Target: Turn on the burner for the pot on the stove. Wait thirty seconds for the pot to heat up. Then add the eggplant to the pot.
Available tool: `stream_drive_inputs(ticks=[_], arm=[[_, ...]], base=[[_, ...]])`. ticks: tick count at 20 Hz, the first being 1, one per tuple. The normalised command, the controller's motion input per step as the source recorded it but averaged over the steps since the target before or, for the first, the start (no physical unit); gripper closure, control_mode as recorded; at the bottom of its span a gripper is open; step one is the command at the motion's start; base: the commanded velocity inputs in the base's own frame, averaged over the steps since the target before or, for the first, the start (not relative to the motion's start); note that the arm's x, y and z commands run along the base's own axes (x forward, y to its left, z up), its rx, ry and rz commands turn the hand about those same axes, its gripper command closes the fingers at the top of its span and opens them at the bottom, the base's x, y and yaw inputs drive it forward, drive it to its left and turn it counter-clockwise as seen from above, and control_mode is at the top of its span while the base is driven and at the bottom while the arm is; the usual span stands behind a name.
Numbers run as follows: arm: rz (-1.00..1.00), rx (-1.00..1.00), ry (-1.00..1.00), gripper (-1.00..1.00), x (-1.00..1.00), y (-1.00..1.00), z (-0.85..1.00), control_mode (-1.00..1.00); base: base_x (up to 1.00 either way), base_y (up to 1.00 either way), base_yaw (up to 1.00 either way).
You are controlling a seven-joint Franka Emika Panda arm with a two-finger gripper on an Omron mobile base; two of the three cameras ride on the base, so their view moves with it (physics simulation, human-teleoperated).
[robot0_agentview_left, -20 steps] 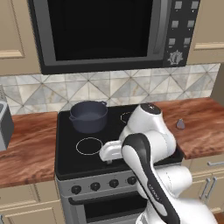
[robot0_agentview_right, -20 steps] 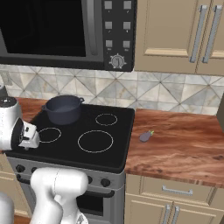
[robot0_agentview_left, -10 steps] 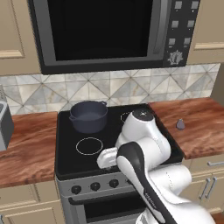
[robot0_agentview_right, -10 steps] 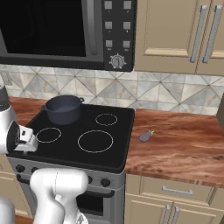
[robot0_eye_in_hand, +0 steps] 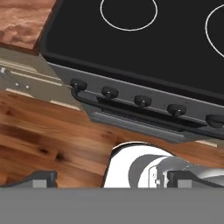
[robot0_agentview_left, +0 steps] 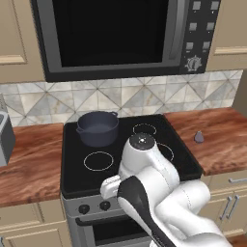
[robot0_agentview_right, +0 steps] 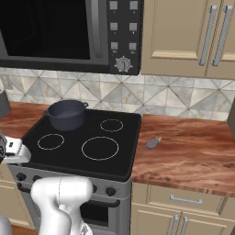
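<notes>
The dark blue-grey pot [robot0_agentview_left: 98,128] [robot0_agentview_right: 67,114] stands on the back-left ring of the stove [robot0_agentview_left: 77,144] [robot0_agentview_right: 92,129]. On the wooden counter right of the stove lies the small grey-purple eggplant [robot0_agentview_left: 198,137] [robot0_agentview_right: 152,142]. My gripper [robot0_eye_in_hand: 113,179] is open with nothing between its tips, which stand wide apart. The hand [robot0_agentview_left: 110,187] [robot0_agentview_right: 12,150] hangs at the stove's front edge, left of the middle. It looks down over the row of black knobs [robot0_eye_in_hand: 142,100] on the grey front. It is far from both the pot and the eggplant.
A black-windowed microwave [robot0_agentview_left: 111,34] [robot0_agentview_right: 46,27] hangs above the stove. Wooden counters [robot0_agentview_left: 29,154] [robot0_agentview_right: 193,156] flank it, with a grey appliance [robot0_agentview_left: 5,140] at the far left. Beige cabinets [robot0_agentview_right: 193,36] hang at upper right. Wood floor [robot0_eye_in_hand: 43,140] lies below the oven front.
The hand has come down and forward, from over the stove's front-left ring to its front edge above the knobs. The jaws stayed open. Pot and eggplant have not moved.
</notes>
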Motion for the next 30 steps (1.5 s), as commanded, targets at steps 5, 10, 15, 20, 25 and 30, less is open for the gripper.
stream_drive_inputs(ticks=[5, 10, 15, 20, 25, 30], arm=[[0.0, 0.0, -0.27, -1.0, -0.61, 0.0, -0.1, -1.0], [0.0, 0.01, -0.29, -1.0, -0.58, 0.0, -0.12, -1.0], [0.0, 0.06, -0.28, -1.0, -0.4, 0.0, -0.27, -1.0], [0.0, 0.06, -0.21, -1.0, -0.16, 0.0, -0.44, -1.0], [0.0, 0.05, -0.21, -1.0, 0.0, 0.01, -0.38, -1.0], [0.0, 0.03, -0.17, -1.0, 0.0, 0.0, -0.33, -1.0]], base=[[0.0, 0.0, 0.0], [0.0, 0.0, 0.0], [0.0, 0.0, 0.0], [0.0, 0.0, 0.0], [0.0, 0.0, 0.0], [0.0, 0.0, 0.0]])
